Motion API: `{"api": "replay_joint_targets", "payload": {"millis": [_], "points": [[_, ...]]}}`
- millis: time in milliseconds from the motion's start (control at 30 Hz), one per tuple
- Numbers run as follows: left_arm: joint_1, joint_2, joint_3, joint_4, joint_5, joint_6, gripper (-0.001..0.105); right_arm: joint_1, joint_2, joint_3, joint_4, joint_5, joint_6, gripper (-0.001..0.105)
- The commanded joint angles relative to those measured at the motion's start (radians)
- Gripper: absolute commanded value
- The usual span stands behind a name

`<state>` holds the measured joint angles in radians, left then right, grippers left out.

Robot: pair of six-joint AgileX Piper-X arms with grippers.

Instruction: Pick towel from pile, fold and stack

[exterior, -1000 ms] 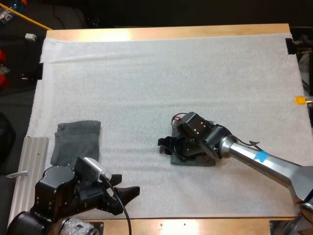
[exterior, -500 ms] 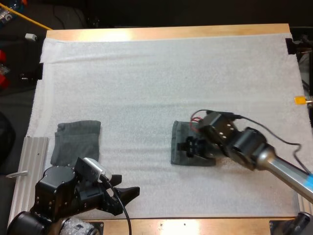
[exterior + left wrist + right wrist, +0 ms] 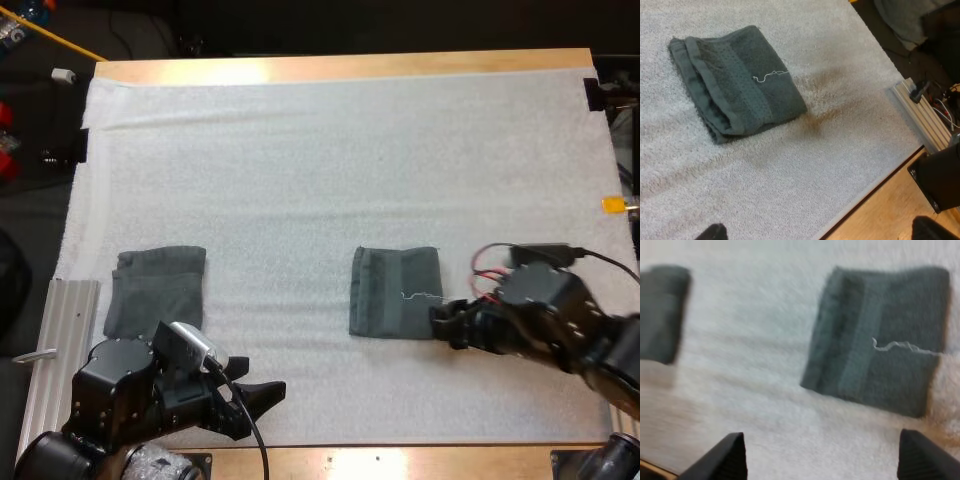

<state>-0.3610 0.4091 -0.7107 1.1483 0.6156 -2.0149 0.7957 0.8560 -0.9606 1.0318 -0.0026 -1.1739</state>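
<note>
Tabletop (image 3: 350,66) of pale wood bears a white mat (image 3: 330,170) that covers nearly all of it. Over the mat's near right part the right end effector (image 3: 446,327) hangs high, its two black fingers (image 3: 726,456) spread wide with nothing gripped between them. Directly ahead of its tips lies the folded towel (image 3: 395,292), dark grey-green and flat on the mat. Seen from above, the towel's closest edge is just beside the tips, and the right wrist view shows the towel ahead of the parted fingers and clear of both. At the mat's near edge the left end effector (image 3: 258,398) hovers with its fingers also apart and empty. The folded towel is well apart from it, ahead and off toward the other arm. A second folded towel (image 3: 155,292) of the same colour lies flat near the left end effector, on the side away from the right end effector. A thin loose white thread (image 3: 420,295) curls across the first towel's top face, on the half nearer the right end effector.
</note>
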Motion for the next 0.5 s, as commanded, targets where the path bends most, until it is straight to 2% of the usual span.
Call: {"api": "replay_joint_targets", "payload": {"millis": [0, 267, 467], "points": [[0.001, -0.006, -0.005, -0.001, 0.009, 0.001, 0.07, -0.001, -0.023, -0.006, 0.006, 0.013, -0.012, 0.062], [0.001, 0.018, -0.003, -0.057, 0.009, -0.003, 0.071, -0.001, -0.08, -0.006, 0.006, 0.072, -0.012, 0.062], [0.001, 0.126, -0.003, -0.118, 0.009, 0.0, 0.072, -0.001, -0.08, -0.006, 0.006, 0.072, -0.012, 0.062]]}}
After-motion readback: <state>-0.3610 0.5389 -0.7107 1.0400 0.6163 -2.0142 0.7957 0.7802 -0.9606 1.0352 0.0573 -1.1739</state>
